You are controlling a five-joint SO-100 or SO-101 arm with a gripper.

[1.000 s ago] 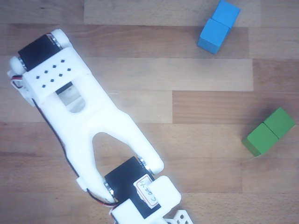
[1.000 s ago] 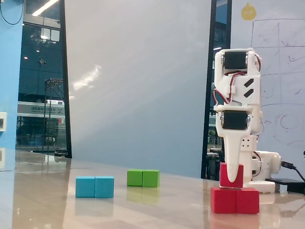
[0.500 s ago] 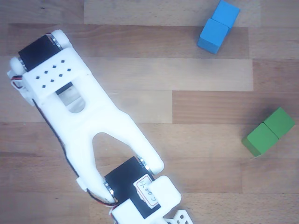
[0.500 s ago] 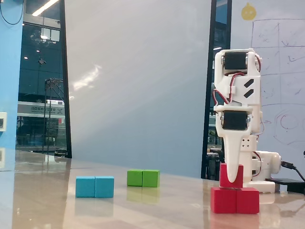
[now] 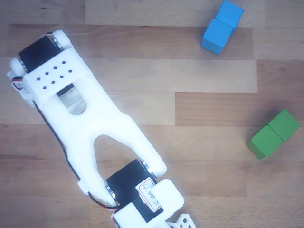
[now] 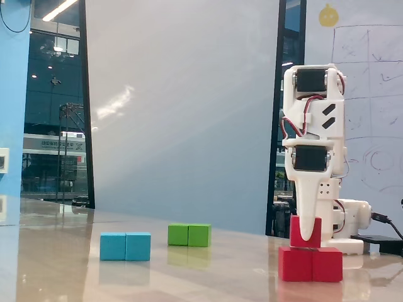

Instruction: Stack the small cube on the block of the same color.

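Fingers: pointing straight down in the fixed view, with the white tip lying across the front face of the small cube. The second finger is hidden behind, so the width of the opening, and whether the cube is clamped, cannot be told.
Small cube: red, sitting upright on the top face of the block, over its left half as the fixed view shows it.
Block: red, two cube-lengths long with a seam across the middle, lying flat on the tabletop directly below the fingers.
Arm: white with black motors, standing vertical above the stack in the fixed view. In the other view it fills the left half and covers both red pieces.
Blue block: double length, flat on the tabletop, well apart to the left of the red stack in the fixed view.
Green block: double length, flat on the tabletop, farther back, between the blue block and the red stack in the fixed view.
Containers: none visible in either view.
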